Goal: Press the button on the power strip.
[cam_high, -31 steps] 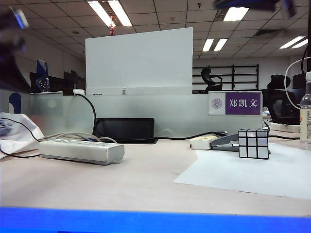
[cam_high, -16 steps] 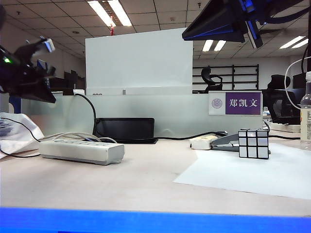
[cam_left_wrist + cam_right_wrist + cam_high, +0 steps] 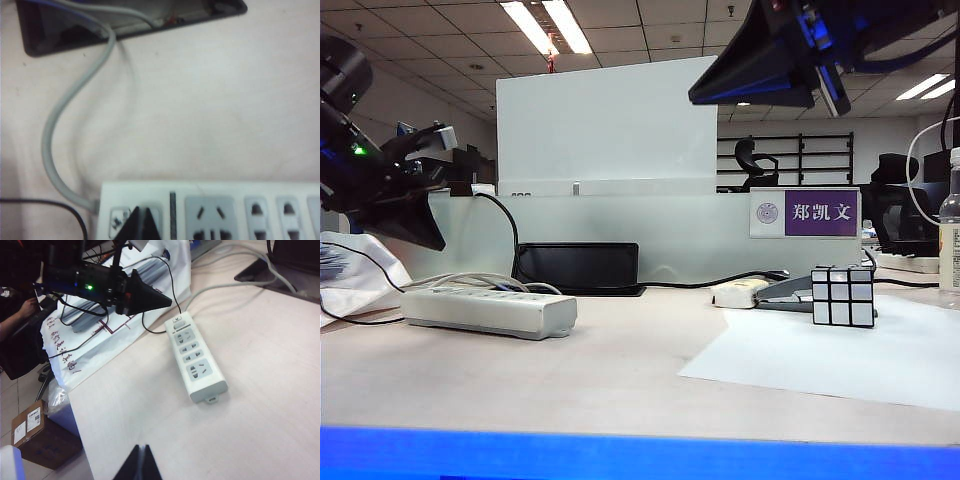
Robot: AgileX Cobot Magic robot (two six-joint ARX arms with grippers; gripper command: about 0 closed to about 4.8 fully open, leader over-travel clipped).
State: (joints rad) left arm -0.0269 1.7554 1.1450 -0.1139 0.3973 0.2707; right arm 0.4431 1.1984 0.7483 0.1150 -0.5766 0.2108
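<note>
A black-and-silver cube stands on the far edge of a white paper sheet at the right of the table. Just left of it lies a small cream gadget. A clear bottle stands at the far right edge.

You can see a long light-grey plastic power strip with a grey cable, two black pointed grippers, left and right, and a silver-and-black checked cube on white paper.
</note>
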